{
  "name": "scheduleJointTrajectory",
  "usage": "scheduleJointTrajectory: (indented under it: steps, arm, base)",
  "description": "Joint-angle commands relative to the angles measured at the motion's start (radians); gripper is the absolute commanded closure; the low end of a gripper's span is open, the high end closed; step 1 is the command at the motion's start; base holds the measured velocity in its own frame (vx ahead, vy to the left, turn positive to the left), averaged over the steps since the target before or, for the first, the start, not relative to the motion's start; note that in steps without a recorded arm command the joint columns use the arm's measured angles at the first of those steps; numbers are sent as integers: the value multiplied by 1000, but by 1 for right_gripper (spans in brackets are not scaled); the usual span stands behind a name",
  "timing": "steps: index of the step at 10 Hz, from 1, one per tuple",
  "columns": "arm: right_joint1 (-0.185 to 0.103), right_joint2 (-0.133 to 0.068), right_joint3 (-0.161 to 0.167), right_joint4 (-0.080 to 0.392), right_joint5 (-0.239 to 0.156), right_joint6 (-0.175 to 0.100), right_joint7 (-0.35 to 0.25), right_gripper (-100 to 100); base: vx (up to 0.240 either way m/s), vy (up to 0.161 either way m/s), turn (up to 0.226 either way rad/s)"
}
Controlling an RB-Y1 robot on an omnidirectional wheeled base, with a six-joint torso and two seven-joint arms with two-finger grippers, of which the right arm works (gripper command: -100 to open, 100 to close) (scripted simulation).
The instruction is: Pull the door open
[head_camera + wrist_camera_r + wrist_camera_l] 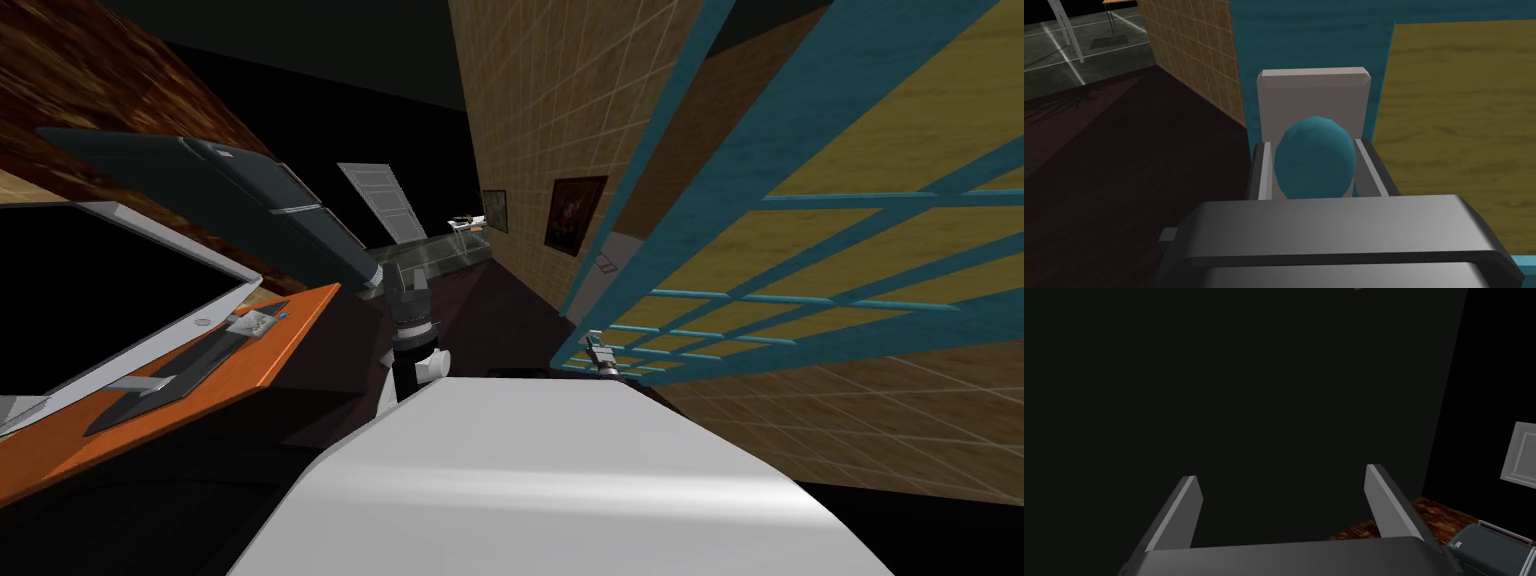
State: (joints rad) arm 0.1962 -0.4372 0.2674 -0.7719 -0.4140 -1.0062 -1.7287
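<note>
The dark boxy body of the right gripper (1312, 146) is closest, and its grey fingers stand narrow, pressing both sides of the round teal knob (1315, 165), which sits on a pale grey plate (1314, 92) at the edge of the teal-framed door with yellow panels (1454, 100). The knob lies straight ahead of this gripper, so I judge the pull must go backward along the fingers, away from the door face. The left gripper (1282, 474) is spread wide and empty, well apart from the door.

Tan tiled wall (520, 100), dark floor (480, 305), orange desk (292, 340), framed picture (575, 213)
</note>
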Motion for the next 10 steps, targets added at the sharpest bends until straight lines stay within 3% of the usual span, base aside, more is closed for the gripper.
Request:
scheduleJointTrajectory:
  steps: [1, 6, 7, 10]
  arm:
    - [13, -14, 17, 6, 12, -30, -21, 100]
    - [49, -53, 58, 11, 39, -99, -69, 100]
    - [44, -47, 56, 10, 37, -86, -63, 100]
    - [52, -58, 70, 29, 46, -119, -80, 100]
  base:
    - [-202, -38, 110]
    - [-187, -53, 94]
    - [-88, -19, 21]
    - [-168, -44, 132]
